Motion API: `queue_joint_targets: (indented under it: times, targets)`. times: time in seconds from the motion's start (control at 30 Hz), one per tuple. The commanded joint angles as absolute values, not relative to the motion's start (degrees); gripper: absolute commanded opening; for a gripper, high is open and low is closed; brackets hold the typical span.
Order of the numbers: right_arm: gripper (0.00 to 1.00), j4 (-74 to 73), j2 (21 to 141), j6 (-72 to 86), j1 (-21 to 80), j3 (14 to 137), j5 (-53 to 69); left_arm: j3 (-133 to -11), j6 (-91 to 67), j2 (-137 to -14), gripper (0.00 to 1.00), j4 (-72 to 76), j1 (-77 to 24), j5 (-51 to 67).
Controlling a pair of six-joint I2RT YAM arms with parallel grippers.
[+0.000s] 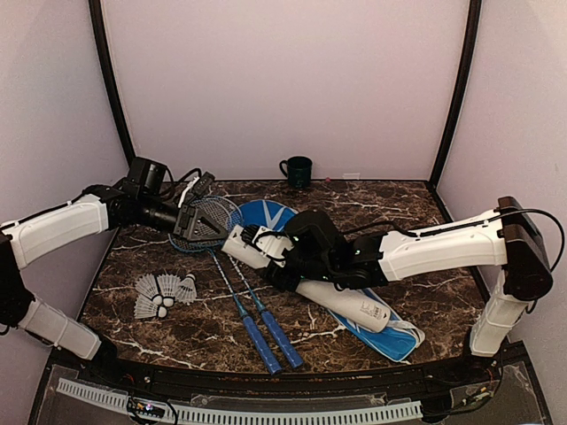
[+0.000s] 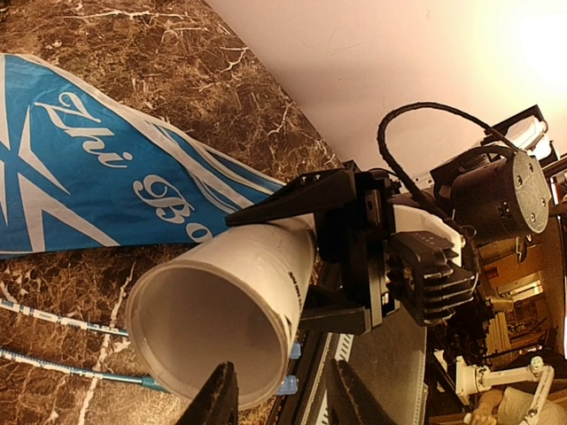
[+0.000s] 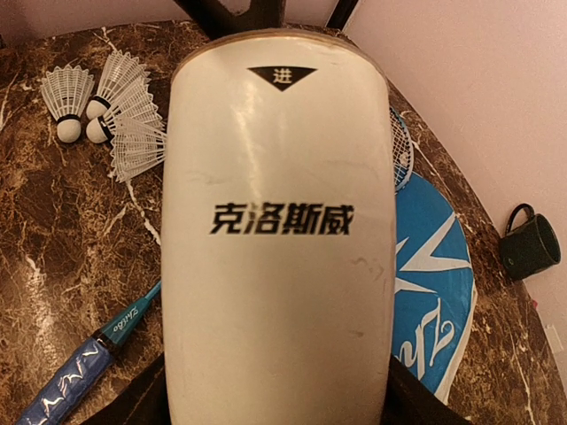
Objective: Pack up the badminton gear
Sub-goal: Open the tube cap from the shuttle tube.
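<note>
The long white tube (image 1: 354,305) is held slanted above the table's middle, and my right gripper (image 1: 297,261) is shut around its body. In the right wrist view the tube (image 3: 279,239) fills the space between the jaws. Its open mouth (image 2: 213,328) faces my left gripper (image 2: 279,390), whose fingers stand apart just in front of the rim with nothing between them. Several white feather shuttlecocks (image 1: 164,292) lie in a cluster at the left. Two blue-handled rackets (image 1: 266,332) lie side by side, heads towards the left gripper (image 1: 197,221). The blue cover (image 1: 394,336) lies flat under the tube.
A dark green mug (image 1: 297,170) stands at the back centre near the wall. The rackets' handles reach towards the table's front edge. The shuttlecocks (image 3: 106,111) sit left of the tube and the mug (image 3: 529,243) sits behind it.
</note>
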State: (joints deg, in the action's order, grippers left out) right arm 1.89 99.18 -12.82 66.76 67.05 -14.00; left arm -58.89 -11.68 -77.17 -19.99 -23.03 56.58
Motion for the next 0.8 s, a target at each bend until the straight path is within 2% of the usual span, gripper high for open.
queue_joint_targets:
  times: [0.0,0.13,0.6,0.77]
  targets:
    - [0.67,3.2,98.6,-12.6,67.0,66.8,-14.3,-59.7,-11.6,-77.2,0.38,-20.2,-23.2,57.4]
    - [0.67,3.0,98.9,-12.7,67.0,67.1,-14.2,-59.9,-11.3,-78.2,0.38,-20.7,-23.6,57.6]
    - [0.68,2.6,99.2,-12.7,67.0,66.9,-14.8,-59.8,-14.4,-78.8,0.18,-16.5,-24.1,59.4]
    - [0.67,2.7,99.2,-12.7,67.0,66.9,-14.9,-59.3,-14.7,-78.8,0.17,-16.5,-24.0,59.6]
